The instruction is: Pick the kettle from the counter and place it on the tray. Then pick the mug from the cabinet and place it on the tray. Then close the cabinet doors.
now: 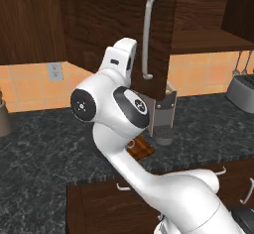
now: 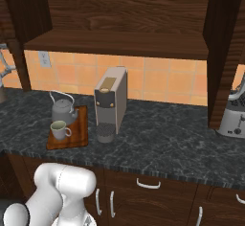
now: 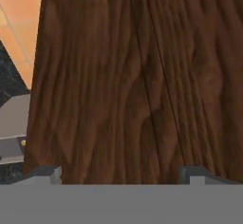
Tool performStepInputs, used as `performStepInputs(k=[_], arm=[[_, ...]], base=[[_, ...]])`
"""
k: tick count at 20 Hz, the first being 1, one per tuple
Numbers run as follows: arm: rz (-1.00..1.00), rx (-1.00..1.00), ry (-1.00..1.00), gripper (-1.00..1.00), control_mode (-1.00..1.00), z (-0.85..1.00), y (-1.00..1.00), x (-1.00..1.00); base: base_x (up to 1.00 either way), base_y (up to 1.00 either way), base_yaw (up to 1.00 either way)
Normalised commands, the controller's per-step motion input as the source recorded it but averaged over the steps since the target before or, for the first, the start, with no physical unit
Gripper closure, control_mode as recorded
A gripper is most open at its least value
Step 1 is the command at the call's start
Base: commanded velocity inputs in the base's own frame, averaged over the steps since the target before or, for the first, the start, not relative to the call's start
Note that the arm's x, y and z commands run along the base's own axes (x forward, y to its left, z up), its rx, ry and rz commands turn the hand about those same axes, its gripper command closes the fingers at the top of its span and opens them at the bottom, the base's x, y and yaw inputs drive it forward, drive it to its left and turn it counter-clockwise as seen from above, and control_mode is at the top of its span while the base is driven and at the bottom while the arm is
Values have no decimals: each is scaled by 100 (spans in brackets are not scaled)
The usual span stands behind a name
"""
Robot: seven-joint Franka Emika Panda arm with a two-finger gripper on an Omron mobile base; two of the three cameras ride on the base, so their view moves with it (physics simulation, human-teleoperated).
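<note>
The gripper (image 3: 121, 173) stands released, jaws spread wide — a dark wood cabinet door (image 3: 137, 80) fills the space straight ahead of them. The kettle (image 2: 62, 109) and mug (image 2: 59, 129) sit on the tray (image 2: 81, 133) on the counter (image 2: 158, 143).

Kettle (image 2: 62, 110) is a squat grey metal one with a thin arched wire handle, sitting upright at the back of the tray (image 2: 82, 134). The tray's a flat reddish-brown wooden board with a low rim, lying on the dark marbled counter (image 2: 158, 146). The mug (image 2: 59, 129) is small and off-white with a pale inside, upright at the front of the tray just in front of the kettle, handle sticking out sideways. Cabinet (image 2: 119, 14) above is dark brown wood, shelf bare. Both doors are swung open; the left door (image 1: 161, 34) has a long curved light-grey bar handle (image 1: 147, 37).
</note>
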Motion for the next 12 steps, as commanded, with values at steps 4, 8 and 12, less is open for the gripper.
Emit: performStepInputs(k=[4, 8, 12], arm=[[0, 0, 0, -100, -100, -1, -69, 60], [0, 2, 0, -100, -100, -3, -68, 69], [0, 0, 0, -100, -100, 0, -67, 69]], base=[[0, 0, 0], [0, 0, 0], [0, 0, 0]])
